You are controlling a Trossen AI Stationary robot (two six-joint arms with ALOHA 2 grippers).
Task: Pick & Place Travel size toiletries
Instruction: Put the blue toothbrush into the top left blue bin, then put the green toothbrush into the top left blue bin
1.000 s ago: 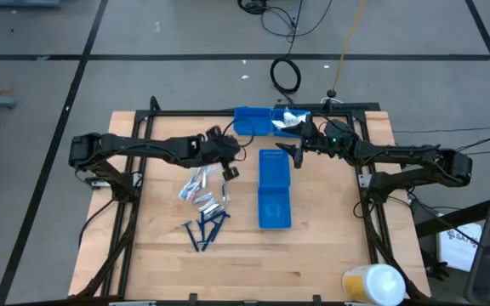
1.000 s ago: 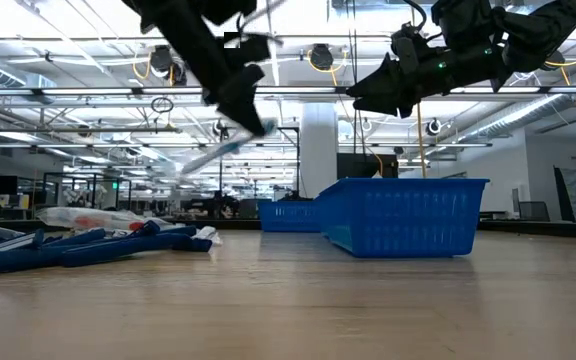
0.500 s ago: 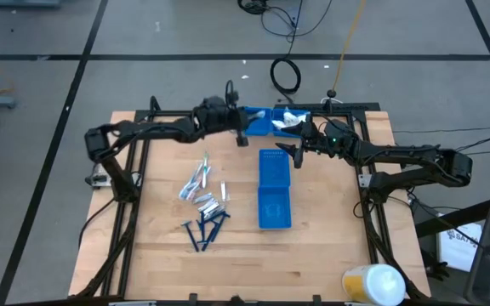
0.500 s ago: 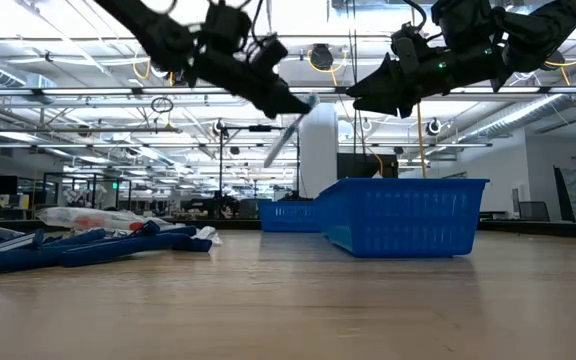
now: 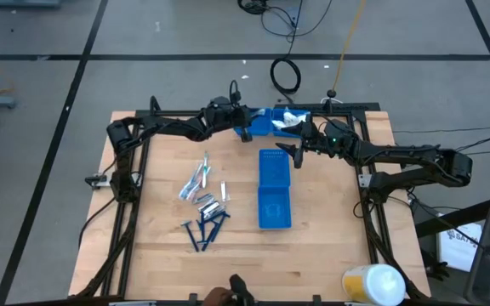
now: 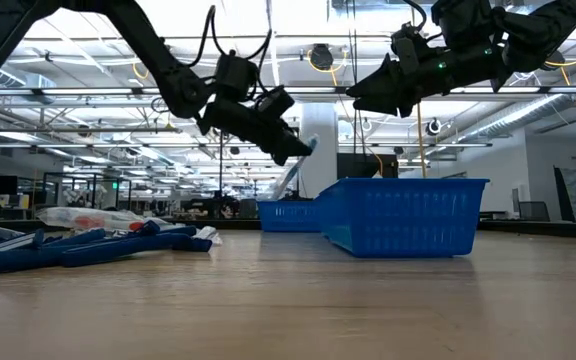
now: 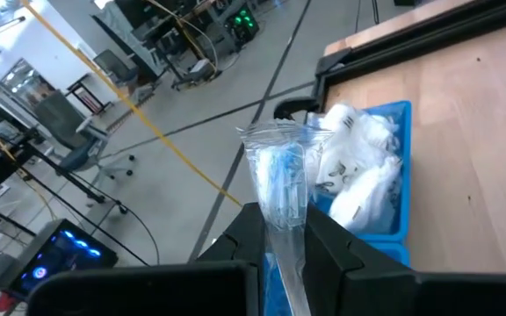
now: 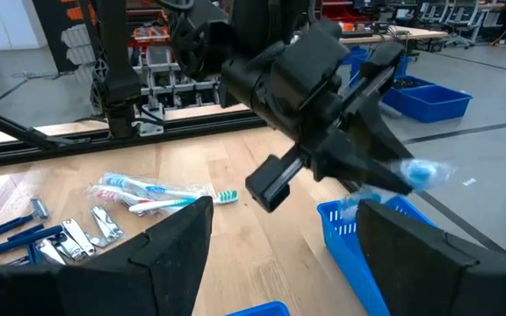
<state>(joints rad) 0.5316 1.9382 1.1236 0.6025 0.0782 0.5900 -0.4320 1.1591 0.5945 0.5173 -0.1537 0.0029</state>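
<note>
High view, bench (image 5: 330,246) seen from above. The left pincer (image 5: 243,133) hangs over the far bin (image 5: 258,121) at about 12 o'clock on the bench, closed on a wrapped toothbrush (image 7: 281,189); in the left wrist view the clear wrapper, with a light-blue stick inside, stands up between the two dark fingers (image 7: 336,254), above white packets (image 7: 363,171) piled at one end of that bin. In the low view the toothbrush (image 6: 290,172) slants down from the left pincer (image 6: 293,150) toward the bin's rim (image 6: 288,212), not touching it. The right pincer (image 5: 294,153) hovers at about 1 o'clock, just beside the near bin (image 5: 273,191), which lies lengthwise at the bench centre; its fingers (image 8: 178,254) are spread wide and hold nothing. The remaining toiletries lie loose at about 8 o'clock of centre: packaged toothbrushes (image 5: 198,178), silvery nail clippers (image 5: 208,202) near them, and dark blue razors (image 5: 204,229) nearest the front edge. The right wrist view shows the same toothbrushes (image 8: 152,195), clippers (image 8: 77,233) and razors (image 8: 7,230) on the wood, with the left pincer (image 8: 385,175) and its blue-tipped load in front.
</note>
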